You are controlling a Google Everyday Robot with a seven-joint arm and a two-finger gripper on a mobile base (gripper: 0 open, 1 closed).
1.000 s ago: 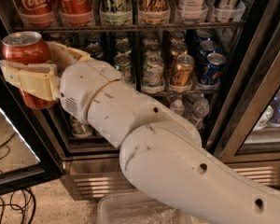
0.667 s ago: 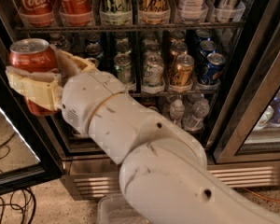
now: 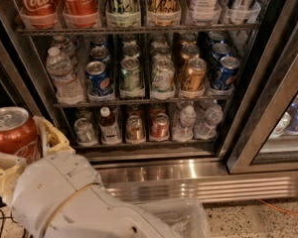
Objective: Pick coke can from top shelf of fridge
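- Standing upright in the near lower-left corner of my view, the red aluminium coke can (image 3: 11, 138) has its long axis vertical and its top pointing up.
- Its silver lid with the pull tab faces up toward the camera. Part of the white script shows low on the red wall.
- My cream two-finger gripper (image 3: 20, 150) is clamped on that can. One of its fingers (image 3: 52, 139) hugs the can's right side, and the other wraps it from the lower left.
- The can sits outside the cooler, in front of its left frame, lower than the top shelf and well apart from it.
- Behind the gripper, the bulky white jointed arm (image 3: 74, 202) fills the bottom left.
- A speckled stone floor (image 3: 258, 222) runs along the bottom right.
- Next comes the large black-framed fridge (image 3: 248, 83), with its ribbed stainless-steel base panel (image 3: 188, 177) just above the floor.
- On the middle rack I see blue Pepsi cans (image 3: 98, 78), a green can (image 3: 130, 73), a gold can (image 3: 192, 73) and a clear water bottle (image 3: 64, 76).
- Farthest up, the thin dark wire top shelf (image 3: 139, 29) carries two more red cola cans (image 3: 82, 1) in clear plastic trays at its left end.
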